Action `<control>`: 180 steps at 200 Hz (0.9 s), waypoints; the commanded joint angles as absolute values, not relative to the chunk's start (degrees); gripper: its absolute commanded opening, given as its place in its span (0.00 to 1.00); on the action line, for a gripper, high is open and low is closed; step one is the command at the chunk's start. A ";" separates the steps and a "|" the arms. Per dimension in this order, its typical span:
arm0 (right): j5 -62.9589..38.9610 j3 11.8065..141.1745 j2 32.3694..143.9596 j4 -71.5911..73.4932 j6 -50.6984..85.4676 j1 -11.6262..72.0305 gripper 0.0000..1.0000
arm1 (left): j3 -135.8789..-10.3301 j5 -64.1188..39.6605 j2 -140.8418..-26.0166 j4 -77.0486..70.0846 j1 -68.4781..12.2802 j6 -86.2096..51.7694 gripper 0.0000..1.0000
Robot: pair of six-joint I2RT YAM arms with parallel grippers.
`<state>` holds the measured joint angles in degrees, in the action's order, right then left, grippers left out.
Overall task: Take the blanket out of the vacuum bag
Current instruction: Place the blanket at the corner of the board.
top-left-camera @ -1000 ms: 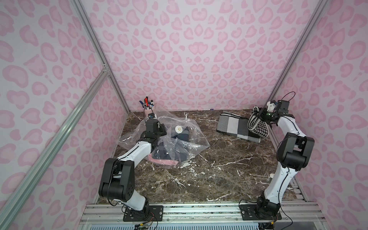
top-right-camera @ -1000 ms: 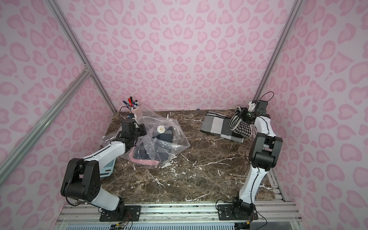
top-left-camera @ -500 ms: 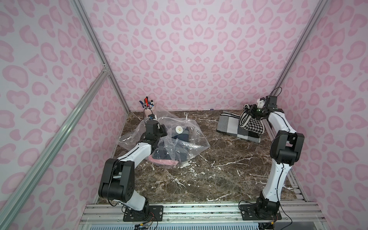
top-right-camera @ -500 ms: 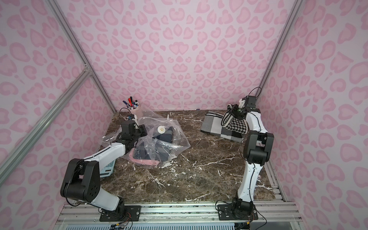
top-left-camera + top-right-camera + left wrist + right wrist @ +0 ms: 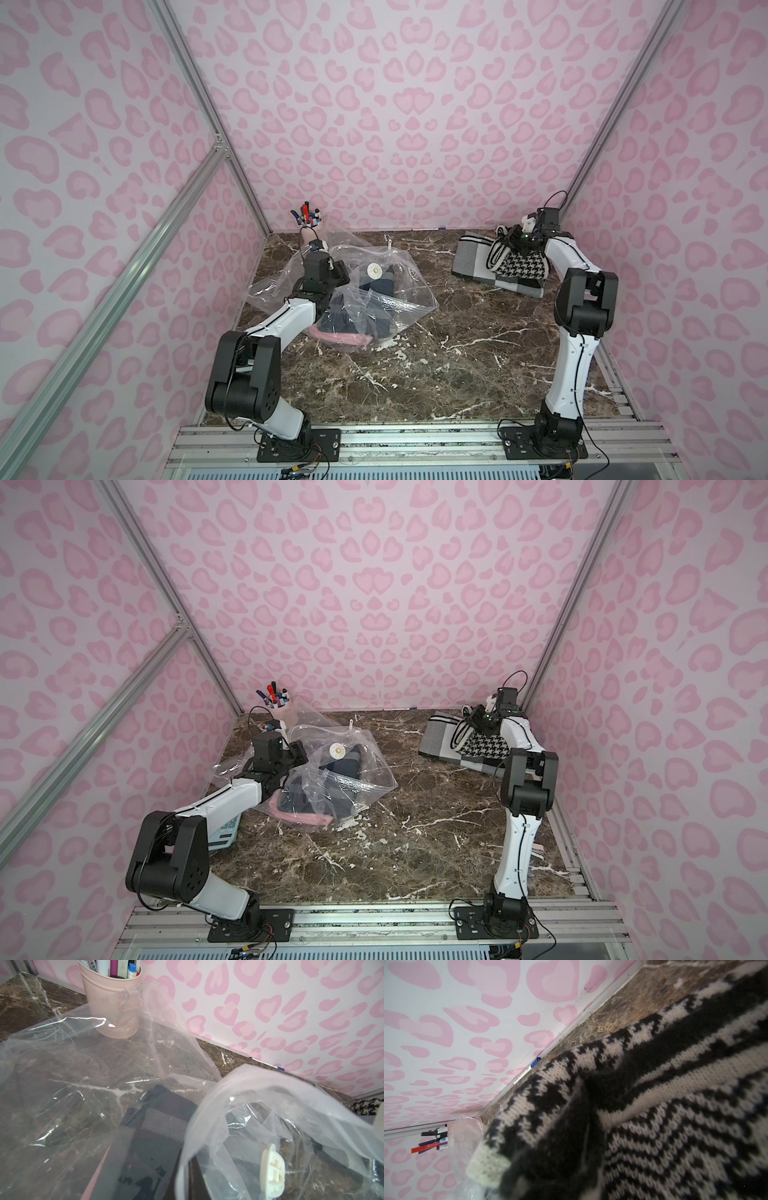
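Observation:
The clear crinkly vacuum bag [image 5: 390,299] [image 5: 353,781] [image 5: 83,1084] lies at the table's left with its round white valve cap [image 5: 374,270] [image 5: 273,1174] on top. Dark folded fabric and something pink show through it. My left gripper [image 5: 332,286] [image 5: 286,771] sits at the bag's left side, shut on its plastic; its fingers are hidden. At the back right, my right gripper [image 5: 505,245] [image 5: 471,725] is shut on the black-and-white houndstooth knit blanket [image 5: 519,264] [image 5: 484,746] [image 5: 654,1105], which drapes over its fingers, outside the bag.
A grey checked folded cloth [image 5: 469,257] lies under the blanket. A pink cup of pens [image 5: 309,224] [image 5: 112,1001] stands at the back left behind the bag. A pen [image 5: 529,1068] lies along the back wall. A light blue device [image 5: 226,829] sits by the left arm.
My right arm has swung left from the right wall and come down a little, bringing the blanket over the grey checked cloth. The left arm and the bag have not moved.

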<state>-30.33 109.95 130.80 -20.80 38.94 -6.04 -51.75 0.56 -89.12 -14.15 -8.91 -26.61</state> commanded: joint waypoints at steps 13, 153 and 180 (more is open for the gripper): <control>-31.27 112.79 133.59 -19.09 41.93 -5.32 0.00 | -51.78 -0.01 -89.33 -14.85 -8.90 -26.37 0.04; -30.34 119.55 140.04 -16.71 49.75 -4.33 0.00 | -51.59 0.43 -88.79 -13.97 -8.94 -25.84 0.04; -30.48 121.43 141.10 -17.57 49.83 -4.22 0.00 | -51.74 0.17 -88.93 -14.04 -8.88 -25.84 0.04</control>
<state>-30.30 120.01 140.55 -18.90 49.30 -4.49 -51.62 0.58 -89.12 -14.06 -8.91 -26.61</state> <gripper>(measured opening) 0.116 0.048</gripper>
